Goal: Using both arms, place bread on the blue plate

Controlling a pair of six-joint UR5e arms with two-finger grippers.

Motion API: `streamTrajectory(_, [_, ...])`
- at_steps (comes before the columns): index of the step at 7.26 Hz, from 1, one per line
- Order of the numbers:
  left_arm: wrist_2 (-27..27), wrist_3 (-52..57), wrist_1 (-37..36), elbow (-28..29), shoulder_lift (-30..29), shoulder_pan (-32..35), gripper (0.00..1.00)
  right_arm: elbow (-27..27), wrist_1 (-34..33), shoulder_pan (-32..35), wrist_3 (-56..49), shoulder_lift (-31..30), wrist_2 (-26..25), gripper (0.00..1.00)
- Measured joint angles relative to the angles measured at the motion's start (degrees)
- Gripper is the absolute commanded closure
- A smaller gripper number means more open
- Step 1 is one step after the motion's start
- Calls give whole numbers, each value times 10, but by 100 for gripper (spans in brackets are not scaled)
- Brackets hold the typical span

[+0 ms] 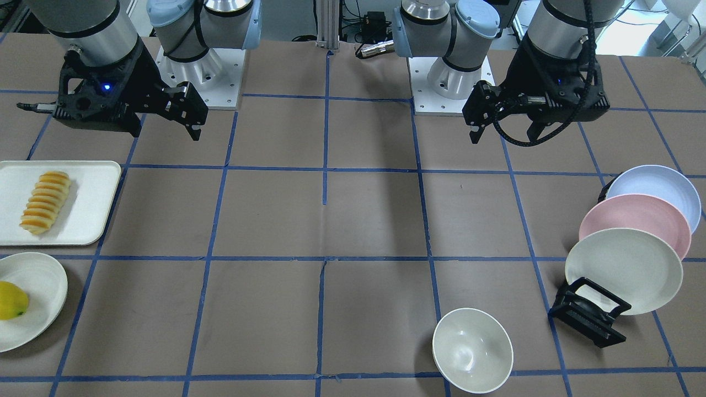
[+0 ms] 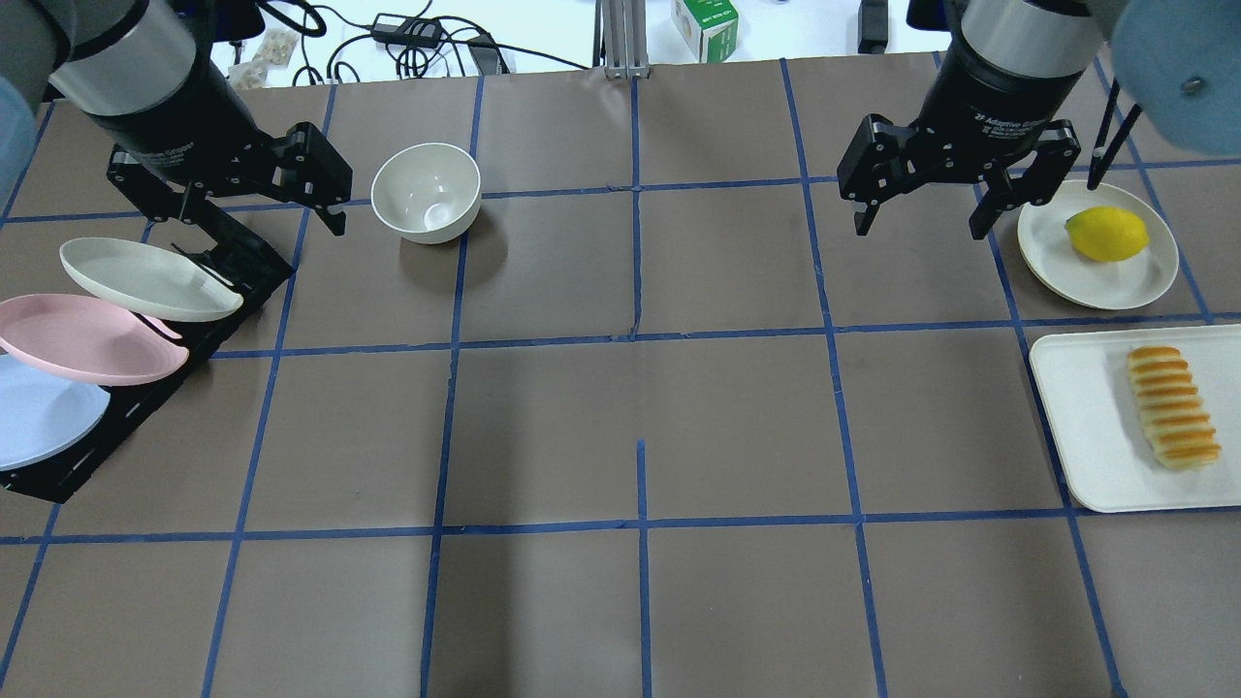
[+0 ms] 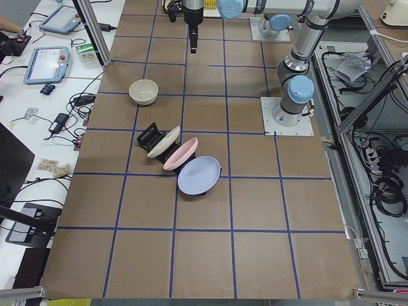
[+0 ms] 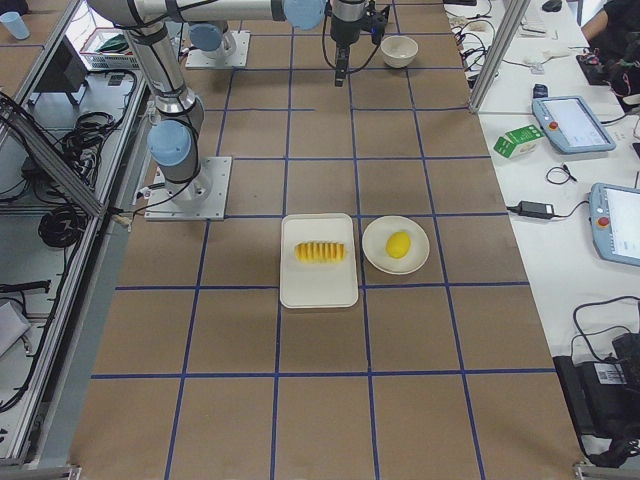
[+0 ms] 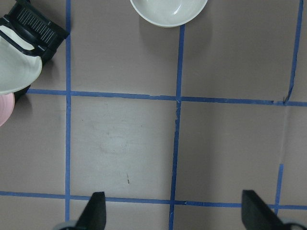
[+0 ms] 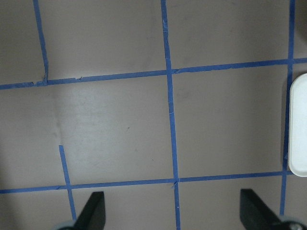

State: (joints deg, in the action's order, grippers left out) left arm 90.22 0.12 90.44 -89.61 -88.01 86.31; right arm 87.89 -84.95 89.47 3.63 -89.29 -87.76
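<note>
The bread (image 2: 1173, 407) lies on a white tray (image 2: 1076, 407) at the table's right edge; it also shows in the front view (image 1: 47, 201). The blue plate (image 2: 44, 412) leans in a black rack (image 1: 587, 317) at the left edge, in front of a pink and a cream plate; it shows in the front view too (image 1: 656, 190). My left gripper (image 2: 262, 208) hovers open and empty high above bare table, to the right of the rack. My right gripper (image 2: 921, 221) hovers open and empty, beyond and to the left of the tray. Both wrist views show only table between the jaws.
A pink plate (image 1: 634, 220) and a cream plate (image 1: 623, 270) stand in the same rack. A white bowl (image 2: 427, 192) sits right of the left gripper. A lemon (image 2: 1105, 234) lies on a white plate (image 2: 1144, 281) beyond the tray.
</note>
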Motion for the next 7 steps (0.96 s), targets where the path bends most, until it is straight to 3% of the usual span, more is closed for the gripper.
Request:
streamTrajectory(5, [1,15,-20,0,5,-11,0,0,0,0,-1,1,2,0])
streamTrajectory(7, [-2,59,-29,7,9,-56,0,-1,-1,0,-1,0,3,0])
